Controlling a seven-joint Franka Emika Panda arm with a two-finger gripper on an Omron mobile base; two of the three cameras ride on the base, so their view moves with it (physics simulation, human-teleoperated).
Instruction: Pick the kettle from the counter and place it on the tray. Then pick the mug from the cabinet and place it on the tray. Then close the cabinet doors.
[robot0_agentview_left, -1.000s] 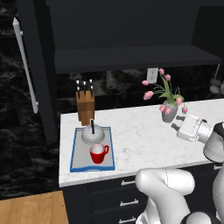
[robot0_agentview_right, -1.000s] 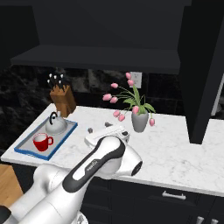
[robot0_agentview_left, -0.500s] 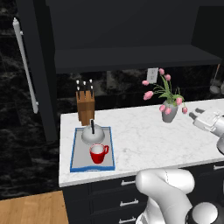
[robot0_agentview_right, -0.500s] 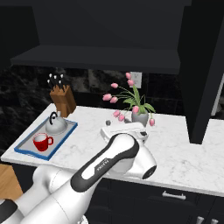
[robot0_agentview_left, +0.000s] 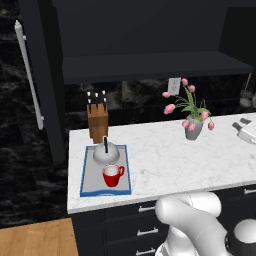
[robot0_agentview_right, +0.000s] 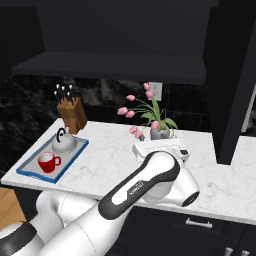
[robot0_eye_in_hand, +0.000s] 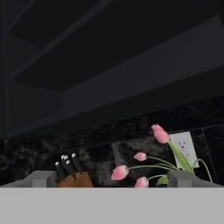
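The blue-rimmed tray (robot0_agentview_left: 86, 184) (robot0_agentview_right: 31, 170) lies on the left end of the white marble counter (robot0_agentview_left: 160, 155). On it stand the silver kettle (robot0_agentview_left: 105, 153) (robot0_agentview_right: 63, 142) and, in front of it, the red mug (robot0_agentview_left: 113, 175) (robot0_agentview_right: 47, 162). Above the counter the cabinet (robot0_agentview_left: 150, 67) is open. Its left door (robot0_agentview_left: 47, 85) is swung out with a long silver handle, and its right door (robot0_agentview_right: 232, 75) hangs out at the right. My gripper (robot0_agentview_left: 244, 131) (robot0_eye_in_hand: 112, 178) hovers over the counter's right part, open and holding nothing, far from the tray.
A grey vase of pink tulips (robot0_agentview_left: 194, 126) (robot0_agentview_right: 160, 131) stands mid-counter, just left of my hand. A wooden knife block (robot0_agentview_left: 97, 121) (robot0_agentview_right: 72, 114) sits behind the tray. A white wall outlet (robot0_eye_in_hand: 183, 146) is on the dark backsplash. Dark drawers (robot0_agentview_left: 135, 220) run below.
The arm has swung right, carrying the open gripper from beside the vase to the right edge of the left base view. Tray, kettle and mug stay put.
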